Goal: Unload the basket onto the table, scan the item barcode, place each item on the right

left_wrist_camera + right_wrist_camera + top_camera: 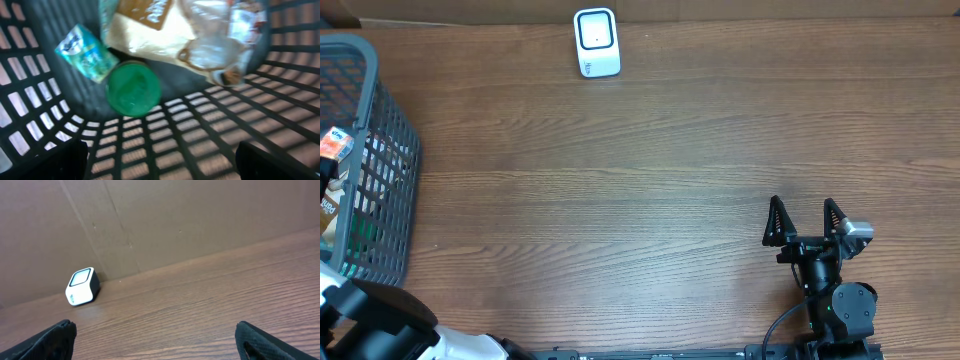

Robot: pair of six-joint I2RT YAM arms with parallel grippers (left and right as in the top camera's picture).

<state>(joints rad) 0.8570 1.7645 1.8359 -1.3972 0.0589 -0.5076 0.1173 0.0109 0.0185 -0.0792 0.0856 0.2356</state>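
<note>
Evidently the step in hand is choosing and grasping one item inside the basket (392, 150), and it will go best if the left jaws settle on something firm with a label that can later be turned toward the scanner (597, 42). The round green-lidded jar (133, 89) lies nearest and looks the easiest to take, though it is wide and could slip. The teal packet (85, 52) just beside it is flatter, and the beige bag (150, 32) and the clear plastic pack (220, 50) behind look soft and overlap one another. No barcode can be made out, as the wrist view is blurred. The descent should be straight, well clear of the mesh wall (210, 145). The left arm (375, 322) reaches from the near left corner toward the basket, its wrist pointing down into it, with the left jaws spread wide and holding nothing. The right arm (835, 290) sits low at the near right of the surface, aimed across the bare wood toward the far edge, with the scanner off to the left, its jaws likewise fully apart and empty.
</note>
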